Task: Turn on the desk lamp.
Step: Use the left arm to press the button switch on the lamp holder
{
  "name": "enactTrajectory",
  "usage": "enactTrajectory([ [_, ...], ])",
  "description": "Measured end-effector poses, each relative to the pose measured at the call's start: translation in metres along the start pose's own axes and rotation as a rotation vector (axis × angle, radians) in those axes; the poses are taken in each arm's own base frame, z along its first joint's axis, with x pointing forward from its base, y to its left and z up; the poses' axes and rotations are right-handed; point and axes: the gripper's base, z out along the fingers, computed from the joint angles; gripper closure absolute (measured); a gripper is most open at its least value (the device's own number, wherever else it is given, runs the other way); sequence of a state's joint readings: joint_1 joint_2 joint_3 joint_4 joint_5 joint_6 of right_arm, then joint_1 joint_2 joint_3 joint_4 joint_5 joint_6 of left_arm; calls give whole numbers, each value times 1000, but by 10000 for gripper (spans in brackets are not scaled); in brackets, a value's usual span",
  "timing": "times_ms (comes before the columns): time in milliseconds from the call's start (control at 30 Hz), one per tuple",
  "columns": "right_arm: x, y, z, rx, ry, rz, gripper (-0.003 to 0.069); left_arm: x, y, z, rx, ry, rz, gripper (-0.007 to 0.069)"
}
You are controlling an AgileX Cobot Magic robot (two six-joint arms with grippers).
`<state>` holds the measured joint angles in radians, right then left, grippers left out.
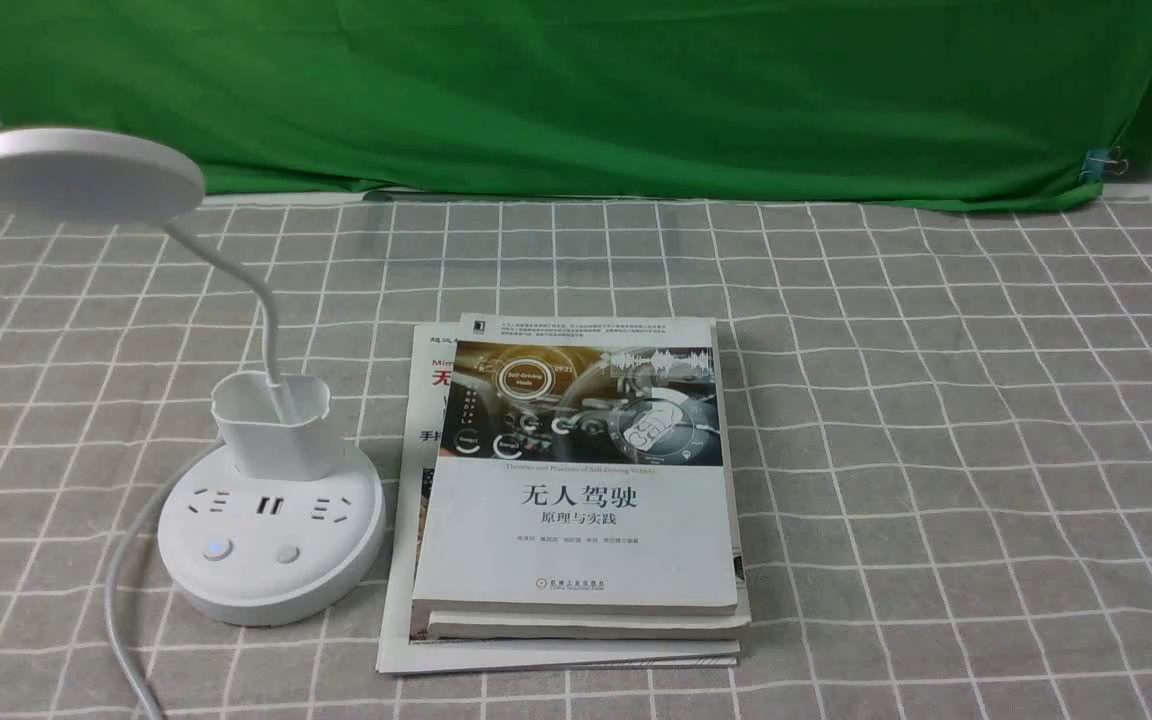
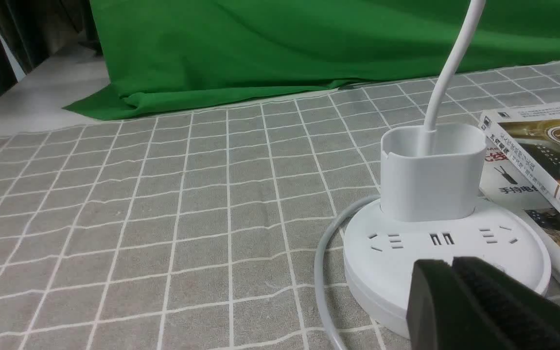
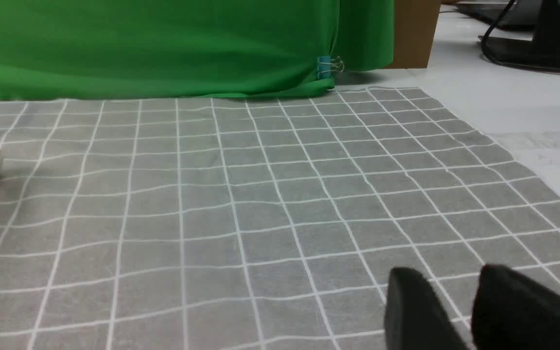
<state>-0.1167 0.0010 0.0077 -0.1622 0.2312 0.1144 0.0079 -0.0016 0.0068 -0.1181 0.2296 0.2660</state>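
White plastic desk lamp (image 1: 271, 560) with a round socket base stands on grey checked cloth (image 1: 936, 450), left of a white paperback book (image 1: 576, 540) titled "无人驾驶". Black left gripper (image 2: 450, 265) clenched just before the base; black right gripper (image 3: 469, 296) slightly parted.

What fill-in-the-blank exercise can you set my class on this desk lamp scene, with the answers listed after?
1. In the front view, the desk lamp stands to the ____ of the stack of books.
2. The lamp's base carries ____ round buttons.
3. The cloth backdrop behind the checked tablecloth is ____.

Missing words: left; two; green.
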Motion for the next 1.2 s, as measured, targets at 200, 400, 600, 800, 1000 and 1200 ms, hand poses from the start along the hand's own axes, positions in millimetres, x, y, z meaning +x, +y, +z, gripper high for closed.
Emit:
enactTrajectory([
  [200, 0, 0, 0, 0, 0, 0, 415, 0, 0, 0, 0, 0, 1, 606],
  [400, 0, 0, 0, 0, 0, 0, 415, 0, 0, 0, 0, 0, 1, 606],
  [600, 0, 0, 0, 0, 0, -1, 415, 0, 0, 0, 0, 0, 1, 606],
  [800, 0, 0, 0, 0, 0, 0, 415, 0, 0, 0, 0, 0, 1, 606],
  [1000, 0, 0, 0, 0, 0, 0, 415, -1, 0, 0, -2, -9, -3, 606],
  [1200, 0, 0, 0, 0, 0, 0, 415, -3, 1, 0, -7, -30, -33, 606],
])
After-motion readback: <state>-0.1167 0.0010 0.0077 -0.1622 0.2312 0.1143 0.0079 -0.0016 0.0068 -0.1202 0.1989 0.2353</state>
